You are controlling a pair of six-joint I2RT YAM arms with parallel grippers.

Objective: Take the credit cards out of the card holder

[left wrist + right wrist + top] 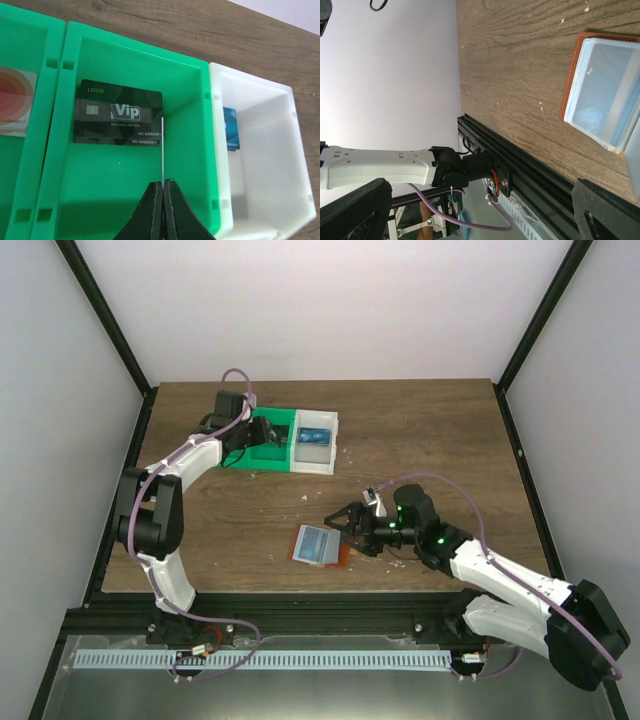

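Observation:
The card holder (318, 545) lies open near the table's front edge, orange-brown rim round a pale grey-blue lining (605, 85). Something bluish shows faintly in its near pocket. My right gripper (340, 530) stands open just right of the holder, its fingers (607, 210) wide apart and holding nothing. My left gripper (163, 187) is shut on a thin card (163, 150) seen edge-on, over the green bin (70, 100). A black VIP card (119, 119) lies flat in that bin. Blue cards lie flat in the white bin (270, 165).
The green bin (262, 462) and white bin (320, 462) stand side by side at the back left of the table. A red-and-white card (15, 102) lies in the green compartment further left. The black frame rail (530, 165) runs along the table's front edge.

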